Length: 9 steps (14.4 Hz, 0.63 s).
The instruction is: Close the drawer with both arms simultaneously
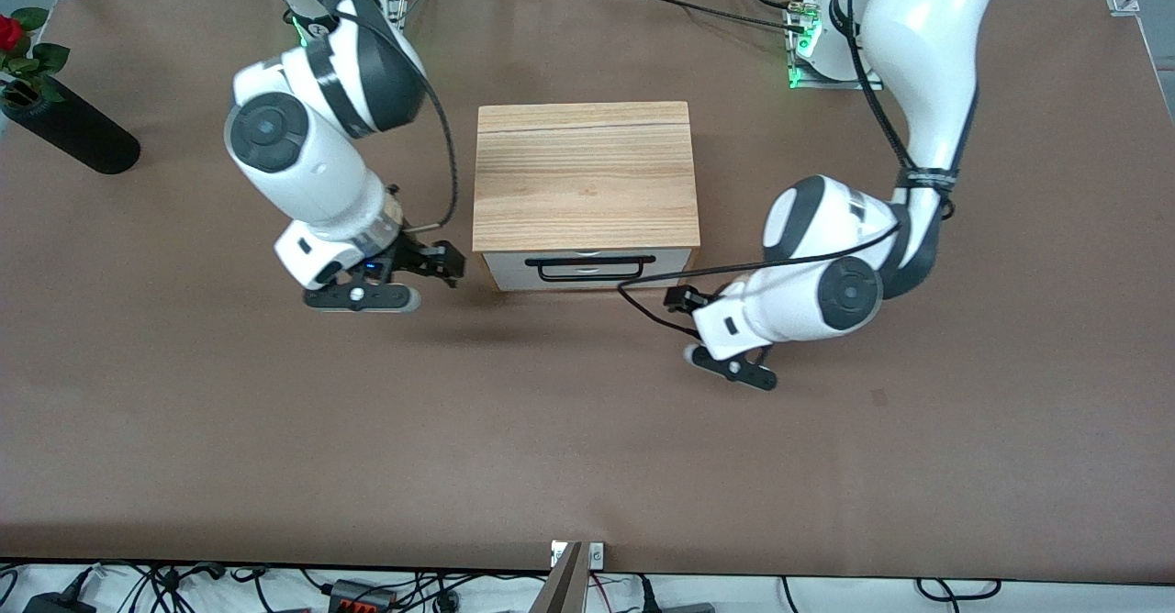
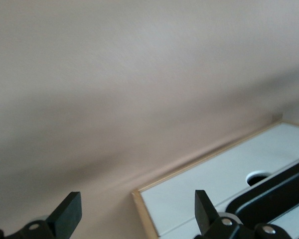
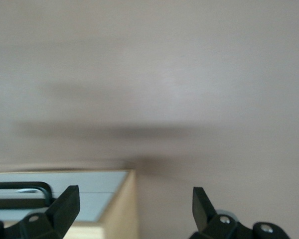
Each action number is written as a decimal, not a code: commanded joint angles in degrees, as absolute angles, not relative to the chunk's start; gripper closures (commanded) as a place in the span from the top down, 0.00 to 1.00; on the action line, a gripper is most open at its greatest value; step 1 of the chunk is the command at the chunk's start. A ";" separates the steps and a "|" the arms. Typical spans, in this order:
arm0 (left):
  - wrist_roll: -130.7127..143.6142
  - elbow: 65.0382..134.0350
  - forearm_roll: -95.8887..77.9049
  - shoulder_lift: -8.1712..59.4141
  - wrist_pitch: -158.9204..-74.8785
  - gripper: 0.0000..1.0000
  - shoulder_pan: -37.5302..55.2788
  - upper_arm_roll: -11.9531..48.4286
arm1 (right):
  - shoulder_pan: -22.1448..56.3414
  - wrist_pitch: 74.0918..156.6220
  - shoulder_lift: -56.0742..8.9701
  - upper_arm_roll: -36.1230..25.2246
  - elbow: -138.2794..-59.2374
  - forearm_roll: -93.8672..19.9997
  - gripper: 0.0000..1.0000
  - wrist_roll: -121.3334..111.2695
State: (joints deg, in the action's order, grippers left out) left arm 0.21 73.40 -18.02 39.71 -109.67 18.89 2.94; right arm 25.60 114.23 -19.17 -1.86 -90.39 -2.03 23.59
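Here, drawer shut in its box, spread right claw and spread left claw flanking its front corners

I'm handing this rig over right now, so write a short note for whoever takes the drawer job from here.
Left gripper: open, empty, by the box corner at the left arm's end.
Right gripper: open, empty, by the corner at the right arm's end.
Drawer: white front looks about flush with the wooden box; black handle untouched.
Done: drawer appears shut.
Left: confirm it is fully seated; neither gripper touches it.
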 commanded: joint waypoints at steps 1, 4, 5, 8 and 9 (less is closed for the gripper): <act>-0.70 73.30 -17.67 36.40 -108.90 1.00 15.05 2.99 | 24.35 107.96 -14.52 -3.76 -90.70 0.52 1.00 17.79; -6.58 73.39 -14.86 33.15 -106.63 1.00 10.29 3.08 | 23.03 99.26 -10.30 -9.12 -90.44 0.62 1.00 5.32; -6.59 73.39 -13.81 31.74 -103.57 1.00 10.11 2.82 | 21.72 97.14 -9.07 -9.75 -90.35 0.62 1.00 1.62; -6.93 73.30 -4.76 27.96 -97.83 1.00 7.93 0.71 | 10.84 94.40 -5.20 -8.09 -92.54 0.35 1.00 -9.73; -8.77 73.21 -4.66 26.56 -97.56 1.00 5.13 1.23 | 8.03 94.31 -3.62 -6.61 -93.77 0.35 1.00 -11.15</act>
State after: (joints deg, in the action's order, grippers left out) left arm -5.87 72.56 -6.72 29.83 -99.52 8.70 1.25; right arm 13.35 94.80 -7.15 -9.70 -90.55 0.46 -7.13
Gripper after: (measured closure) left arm 0.000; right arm 0.000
